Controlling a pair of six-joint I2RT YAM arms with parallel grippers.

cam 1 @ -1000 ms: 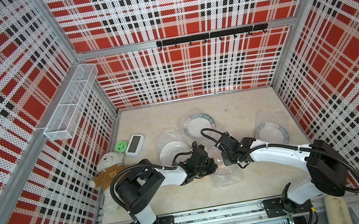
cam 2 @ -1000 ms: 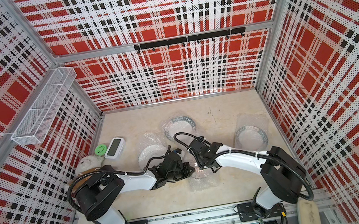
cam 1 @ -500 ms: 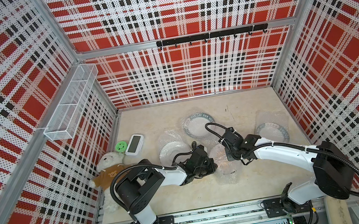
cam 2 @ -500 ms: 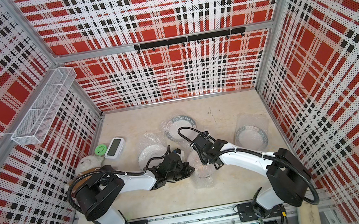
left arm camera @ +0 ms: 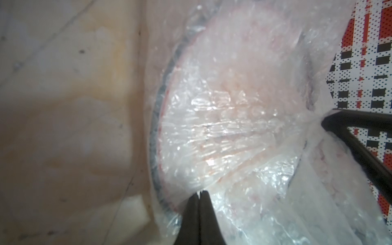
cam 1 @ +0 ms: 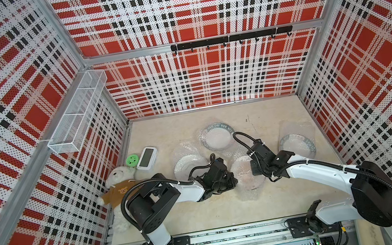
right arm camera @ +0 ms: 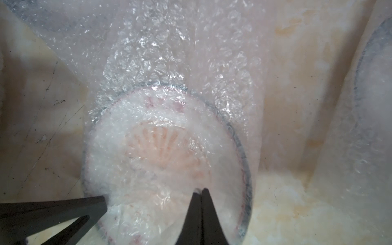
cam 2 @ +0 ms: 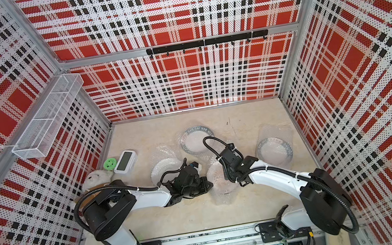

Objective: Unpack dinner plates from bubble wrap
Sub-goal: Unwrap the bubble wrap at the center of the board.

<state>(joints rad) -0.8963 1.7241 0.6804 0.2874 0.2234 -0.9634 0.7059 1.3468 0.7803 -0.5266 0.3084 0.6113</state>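
A: What do we log as changed?

B: Only the right side. The black right gripper (right arm camera: 201,189) now sits slightly further toward 3 o'clock than a second back. The black left gripper (left arm camera: 199,192) has not budged.

A: Jaws?

B: Both clenched. Each pinches the clear, whitish small-bubble plastic bubble wrap (right arm camera: 169,53), not the ceramic. Left grips at the bundle's 9 o'clock, right at roughly its 2 o'clock.

A: And the plate?

B: The round white ceramic, dark-rimmed, orange-sunburst dinner plate (right arm camera: 161,148) lies flat near the middle of the beige stone-look tabletop (cam 1: 204,215). It is fully under film, and we see it barely shift.

A: Meaning for the task?

B: We read it as the peel just starting. The film runs taut between the two pinches, and creases fan out from the right tips in the left wrist view. No bare ceramic shows, so we count this plate as not yet unpacked.

A: Risk?

B: We judge the plate could drag along if the film does not slide off.
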